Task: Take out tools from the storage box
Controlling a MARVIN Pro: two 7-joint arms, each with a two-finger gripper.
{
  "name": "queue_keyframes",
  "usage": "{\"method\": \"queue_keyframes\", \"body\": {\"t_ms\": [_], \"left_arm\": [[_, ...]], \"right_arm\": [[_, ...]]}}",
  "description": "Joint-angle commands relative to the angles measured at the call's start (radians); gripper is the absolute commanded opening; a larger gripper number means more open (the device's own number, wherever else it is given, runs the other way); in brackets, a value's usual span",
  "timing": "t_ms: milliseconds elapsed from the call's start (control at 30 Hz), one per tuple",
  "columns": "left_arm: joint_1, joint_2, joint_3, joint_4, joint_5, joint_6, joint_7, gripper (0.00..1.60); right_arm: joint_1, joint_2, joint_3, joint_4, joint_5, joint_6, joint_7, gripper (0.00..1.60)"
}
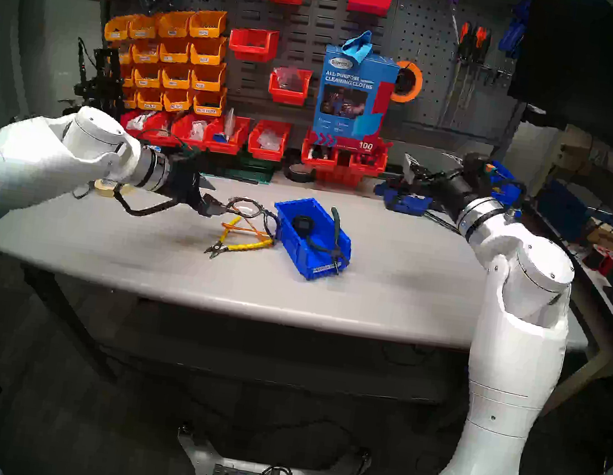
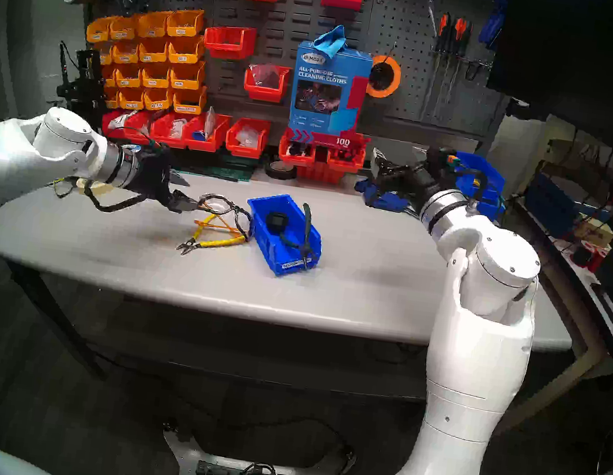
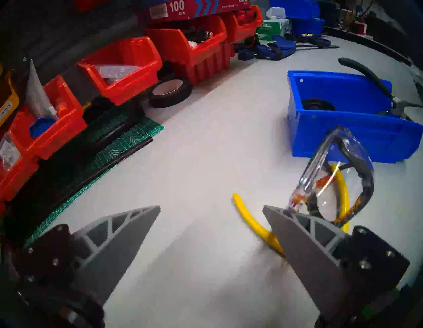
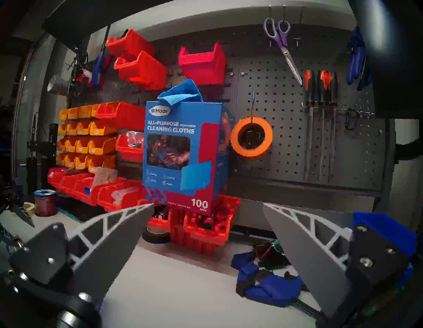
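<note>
In the left wrist view, the cutters (image 3: 256, 223) are partly hidden at five o'clock behind a finger (image 3: 304, 256); the bin's (image 3: 357, 137) label cannot be seen.

Glossy blue plastic storage box (image 1: 309, 247) on a matt grey table (image 1: 407, 283).

My head views show a brightly lit table (image 1: 388, 281) under soft overhead light, with faint shadows, while the floor stays dim. Fisheye bending and dark rims frame every view. My wrist pictures are softer and blocky.
</note>
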State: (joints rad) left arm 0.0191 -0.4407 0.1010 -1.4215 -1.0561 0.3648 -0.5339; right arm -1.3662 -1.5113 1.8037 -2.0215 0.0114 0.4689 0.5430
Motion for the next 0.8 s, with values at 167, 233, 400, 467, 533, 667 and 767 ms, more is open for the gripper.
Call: {"method": "queue_keyframes", "body": {"t_ms": [167,233,400,467,533,667,767], "left_arm": [[-0.028,0.001,-0.024,0.035,0.031,-0.027,0.012,1.60],[-0.018,0.007,-0.037,0.036,0.008,-0.045,0.036,1.60],[-0.003,0.053,-0.093,0.014,-0.094,-0.113,0.104,1.60],[-0.004,0.070,-0.105,0.002,-0.116,-0.129,0.109,1.60],[0.000,0.104,-0.122,-0.025,-0.160,-0.153,0.128,1.60],[0.023,0.166,-0.144,-0.079,-0.243,-0.202,0.178,1.60],[0.053,0.190,-0.140,-0.102,-0.294,-0.242,0.241,1.60]], "right_arm": [[0.014,-0.002,-0.001,-0.013,-0.001,-0.001,0.003,1.60],[0.014,-0.003,-0.001,-0.013,-0.002,-0.001,0.003,1.60],[0.014,-0.005,0.000,-0.012,-0.004,-0.002,0.006,1.60],[0.014,-0.005,0.001,-0.012,-0.005,-0.002,0.006,1.60],[0.014,-0.006,0.001,-0.012,-0.005,-0.002,0.007,1.60],[0.014,-0.007,0.002,-0.012,-0.007,-0.002,0.008,1.60],[0.014,-0.008,0.002,-0.012,-0.009,-0.003,0.010,1.60]]}}
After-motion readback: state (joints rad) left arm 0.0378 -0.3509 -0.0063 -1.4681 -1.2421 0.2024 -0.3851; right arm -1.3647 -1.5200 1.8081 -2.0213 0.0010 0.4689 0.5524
